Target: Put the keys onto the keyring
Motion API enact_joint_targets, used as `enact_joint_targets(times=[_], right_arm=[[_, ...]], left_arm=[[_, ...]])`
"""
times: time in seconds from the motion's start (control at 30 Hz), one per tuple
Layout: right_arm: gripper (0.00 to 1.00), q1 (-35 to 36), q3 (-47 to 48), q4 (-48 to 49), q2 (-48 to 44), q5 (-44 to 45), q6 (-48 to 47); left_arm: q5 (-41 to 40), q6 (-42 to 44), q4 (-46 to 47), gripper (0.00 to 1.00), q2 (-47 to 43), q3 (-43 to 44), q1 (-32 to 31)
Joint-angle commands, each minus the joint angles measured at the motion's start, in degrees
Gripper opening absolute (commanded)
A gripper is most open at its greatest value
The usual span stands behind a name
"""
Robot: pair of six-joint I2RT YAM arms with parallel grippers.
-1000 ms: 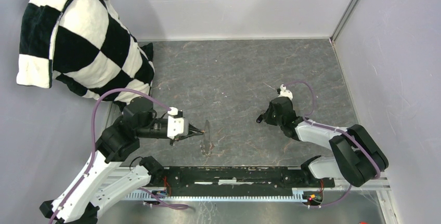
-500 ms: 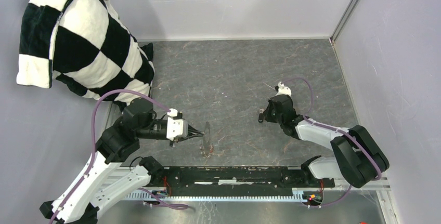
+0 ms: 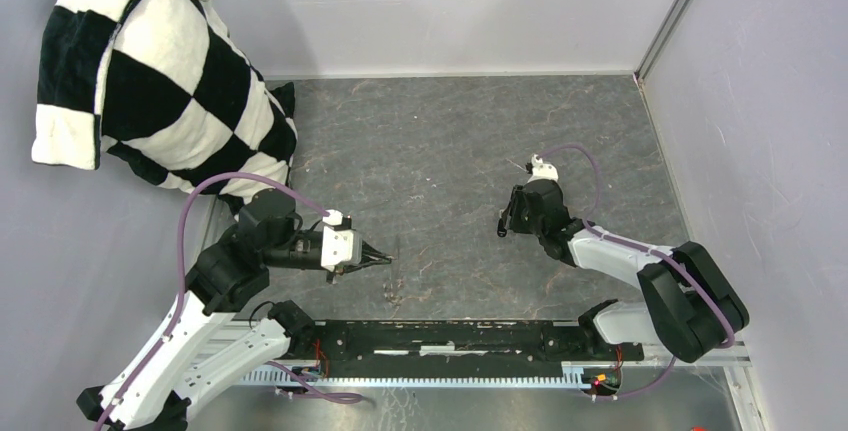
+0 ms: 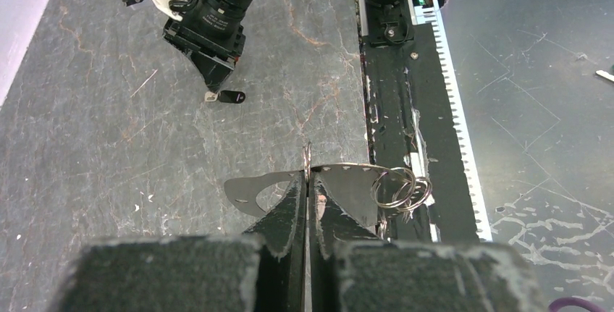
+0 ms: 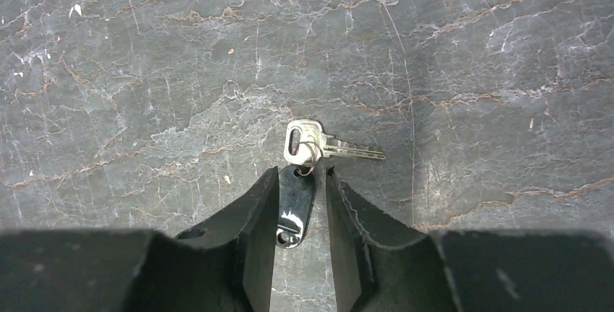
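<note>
Silver key lies flat on the tabletop, at 12 o'clock just off your right fingers, with its blade running toward 3 o'clock. A black piece, seemingly ringed to the key's head, lies lengthwise between those fingers. They stand part open around it with a sliver of gap on one side, so I judge there is no grip yet.

Your left fingers are pinched shut on the keyring, with small split rings dangling at 3 o'clock. Your right arm is nearer the key.

Overhead, the keyring shows edge-on and is barely legible. No second key shows in any view.
</note>
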Motion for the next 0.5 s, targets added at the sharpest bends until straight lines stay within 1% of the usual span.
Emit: enact_joint_targets(times=[0.0, 0.23, 0.47], right_arm=[[0.36, -0.30, 2.87, 1.12, 0.62, 0.12, -1.30], [0.35, -0.34, 6.97, 0.15, 5.16, -0.39, -2.73], [0.36, -0.20, 7.64, -2.62, 6.49, 1.17, -3.23]], left_arm=[[1.93, 0.05, 2.65, 0.02, -0.63, -0.26, 0.00], [1.75, 0.10, 2.64, 0.02, -0.60, -0.12, 0.00], [1.78, 0.39, 2.64, 0.02, -0.46, -0.08, 0.00]])
